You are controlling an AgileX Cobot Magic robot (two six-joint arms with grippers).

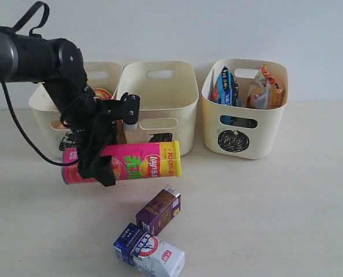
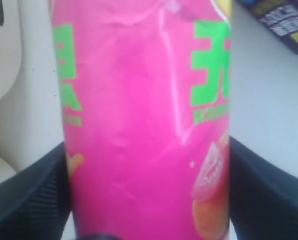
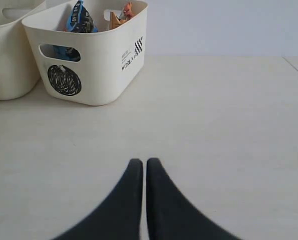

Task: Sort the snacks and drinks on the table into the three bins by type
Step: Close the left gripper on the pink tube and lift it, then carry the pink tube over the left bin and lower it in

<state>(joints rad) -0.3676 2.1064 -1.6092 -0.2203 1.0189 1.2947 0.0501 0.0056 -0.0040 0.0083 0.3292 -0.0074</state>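
Lying horizontal, pink tube (image 1: pixel 142 162); crosswise within left gripper (image 1: pixel 97 164) clasp

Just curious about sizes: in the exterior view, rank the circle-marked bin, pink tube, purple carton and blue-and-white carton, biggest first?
1. circle-marked bin
2. pink tube
3. purple carton and blue-and-white carton: look alike, and the second lies nearer the camera, so unranked.

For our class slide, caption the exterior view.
Left gripper holds pink chip tube before three bins; purple carton, blue-white carton nearby.
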